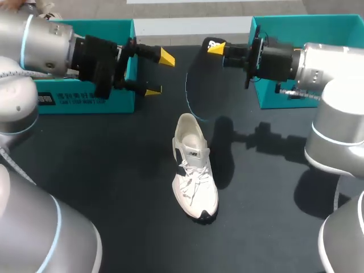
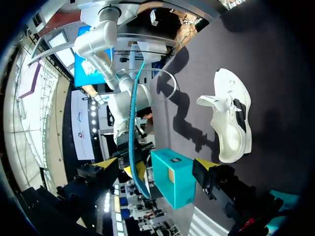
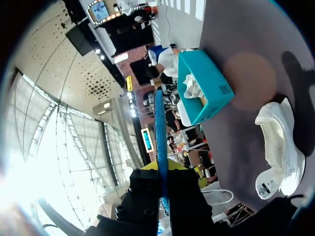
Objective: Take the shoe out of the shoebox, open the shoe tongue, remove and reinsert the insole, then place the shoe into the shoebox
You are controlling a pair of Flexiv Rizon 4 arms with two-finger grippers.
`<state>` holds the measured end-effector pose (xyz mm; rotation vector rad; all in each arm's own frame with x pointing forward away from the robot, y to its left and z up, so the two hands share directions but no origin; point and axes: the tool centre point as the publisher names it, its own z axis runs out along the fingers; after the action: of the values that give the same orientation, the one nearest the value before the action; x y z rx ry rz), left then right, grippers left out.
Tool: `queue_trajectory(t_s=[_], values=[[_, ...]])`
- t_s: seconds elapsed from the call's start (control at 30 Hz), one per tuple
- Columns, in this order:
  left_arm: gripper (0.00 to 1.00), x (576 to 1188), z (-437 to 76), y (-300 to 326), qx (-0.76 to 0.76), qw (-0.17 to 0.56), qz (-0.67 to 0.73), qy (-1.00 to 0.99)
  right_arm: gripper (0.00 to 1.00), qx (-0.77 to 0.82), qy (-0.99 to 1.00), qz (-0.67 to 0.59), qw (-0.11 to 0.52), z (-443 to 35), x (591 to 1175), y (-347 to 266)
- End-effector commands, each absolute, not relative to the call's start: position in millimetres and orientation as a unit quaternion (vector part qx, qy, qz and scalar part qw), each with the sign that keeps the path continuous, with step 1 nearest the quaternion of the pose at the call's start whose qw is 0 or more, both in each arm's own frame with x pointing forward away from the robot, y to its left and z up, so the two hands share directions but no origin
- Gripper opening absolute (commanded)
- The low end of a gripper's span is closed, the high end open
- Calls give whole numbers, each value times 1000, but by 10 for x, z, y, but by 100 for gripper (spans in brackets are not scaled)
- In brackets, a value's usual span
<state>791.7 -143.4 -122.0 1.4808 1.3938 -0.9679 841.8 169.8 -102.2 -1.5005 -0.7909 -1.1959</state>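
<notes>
The right gripper (image 1: 216, 48) pinches the thin insole (image 3: 160, 132) by one end, so it may flop or slip. The left gripper (image 1: 160, 74) is open, so the unheld shoe (image 1: 193, 170) could slide.

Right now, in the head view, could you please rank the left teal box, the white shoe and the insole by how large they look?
1. left teal box, though the left arm hides part.
2. white shoe.
3. insole, face-on, a dark oval with a thin blue rim, in the right claw.
</notes>
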Motion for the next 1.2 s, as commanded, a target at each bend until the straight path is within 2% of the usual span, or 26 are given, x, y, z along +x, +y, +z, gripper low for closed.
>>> queue_trajectory(t_s=[0.03,0.3,0.43,0.57,0.7,0.73,0.77,0.8,0.87,0.93,0.97,1.03,1.07,1.2], values=[[100,7908,-1285,-1482,571,458,-413,541,0,-624,-311,-506,508,-1075,8395,1850],[100,7888,-1217,-1558,554,470,-436,531,0,-629,-303,-496,517,-1242,8367,2048],[88,7895,-1203,-1622,537,479,-454,525,0,-631,-302,-496,515,-1284,8387,2102],[85,7891,-1214,-1696,532,481,-463,521,0,-629,-304,-498,515,-1286,8429,2136],[75,7888,-1238,-1753,529,484,-468,517,0,-627,-311,-492,519,-1282,8491,2181],[67,7889,-1246,-1765,529,484,-470,516,0,-627,-311,-491,519,-1282,8503,2197],[63,7889,-1255,-1776,528,484,-470,516,0,-627,-312,-490,520,-1283,8511,2205],[46,7890,-1264,-1783,528,486,-469,515,0,-626,-314,-488,521,-1286,8520,2210],[39,7895,-1280,-1793,527,487,-470,514,0,-626,-315,-488,521,-1285,8540,2225],[26,7908,-1295,-1797,525,488,-471,514,0,-625,-317,-483,524,-1279,8552,2242],[23,7915,-1300,-1797,525,489,-471,514,0,-626,-320,-480,526,-1277,8555,2252],[4,7926,-1312,-1796,525,489,-469,515,0,-626,-320,-476,528,-1278,8553,2271],[0,7928,-1317,-1795,526,489,-468,515,0,-626,-321,-475,529,-1282,8548,2279],[0,7920,-1355,-1790,531,483,-471,514,0,-625,-322,-473,531,-1287,8539,2286]])
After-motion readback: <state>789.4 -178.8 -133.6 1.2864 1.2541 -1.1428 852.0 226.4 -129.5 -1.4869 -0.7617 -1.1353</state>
